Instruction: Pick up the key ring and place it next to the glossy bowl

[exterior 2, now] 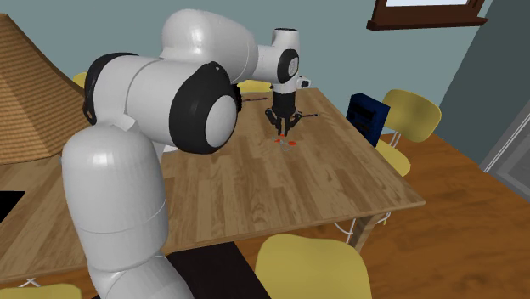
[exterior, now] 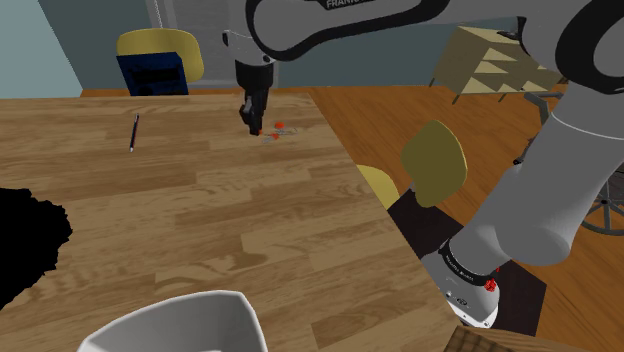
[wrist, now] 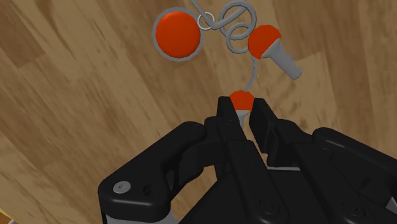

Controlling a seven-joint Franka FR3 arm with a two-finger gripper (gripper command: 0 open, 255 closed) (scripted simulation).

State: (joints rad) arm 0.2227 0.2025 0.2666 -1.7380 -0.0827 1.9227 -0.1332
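The key ring (wrist: 224,28) is a bunch of grey rings with a red disc (wrist: 177,34) and red-headed keys. It lies on the wooden table (exterior: 180,200) towards the far side. My black gripper (wrist: 242,109) points straight down and is open just above one small red-headed key of the bunch. In the shoulder view the gripper (exterior: 255,124) stands over the key ring (exterior: 276,131); in the second exterior view the gripper (exterior 2: 283,129) is just above the key ring (exterior 2: 285,142). A white glossy bowl (exterior: 185,322) sits at the table's near edge.
A dark pen (exterior: 133,131) lies on the table towards the shoulder view's left. A blue box (exterior: 152,72) stands on a yellow chair (exterior: 160,45) beyond the far edge. More yellow chairs (exterior: 433,163) flank the table. A black area (exterior: 25,245) cuts into the left.
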